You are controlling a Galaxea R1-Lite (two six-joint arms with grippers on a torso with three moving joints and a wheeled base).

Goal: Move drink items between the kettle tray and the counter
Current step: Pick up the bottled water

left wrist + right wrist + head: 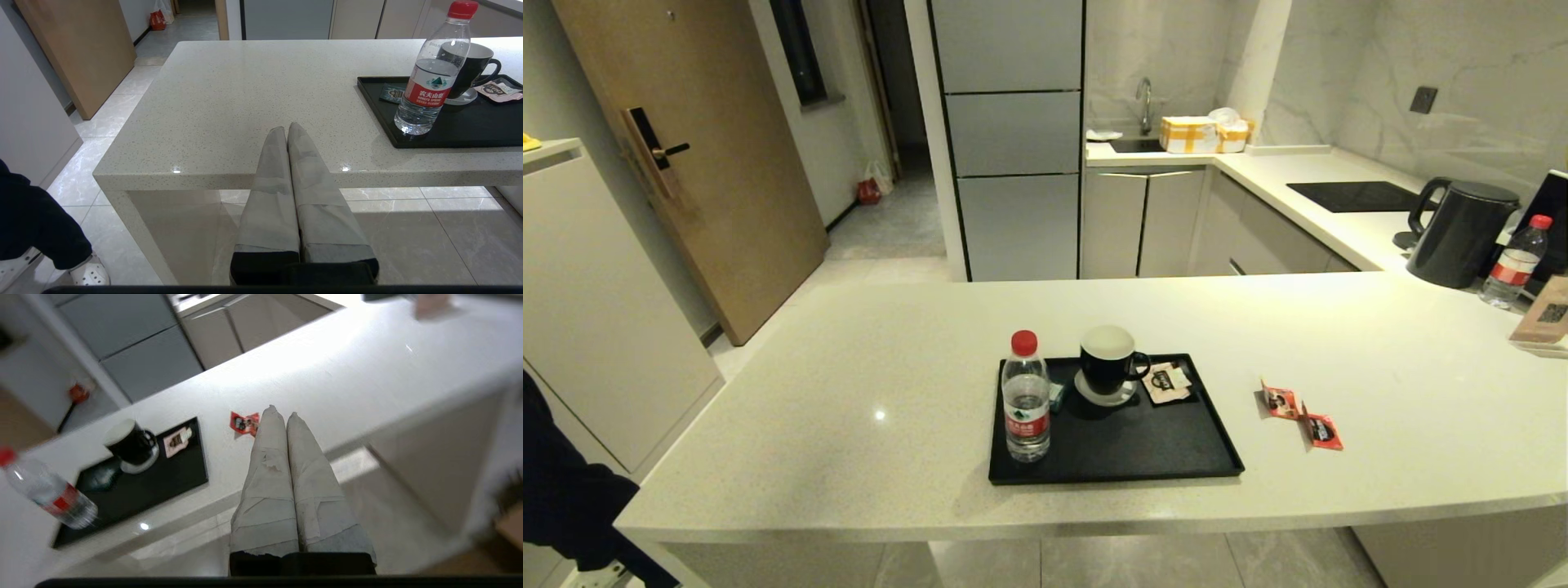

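A clear water bottle [1026,398] [432,77] [49,494] with red cap and label stands upright in the near left corner of the black tray [1160,449] [470,130] [163,477]. Two red sachets [1303,415] [244,422] lie on the speckled counter [849,408] [245,90] to the right of the tray. My left gripper [287,127] is shut and empty, held before the counter's front edge, left of the tray. My right gripper [281,412] is shut and empty, in front of the counter edge, pointing toward the sachets. Neither gripper shows in the head view.
A black mug [1109,362] on a saucer, a pale pink packet [1166,381] and a teal packet [391,93] lie on the tray. A black kettle [1462,233], a second bottle [1514,261] and a cooktop [1356,196] stand at the far right. A person's dark clothing [564,498] is at the left.
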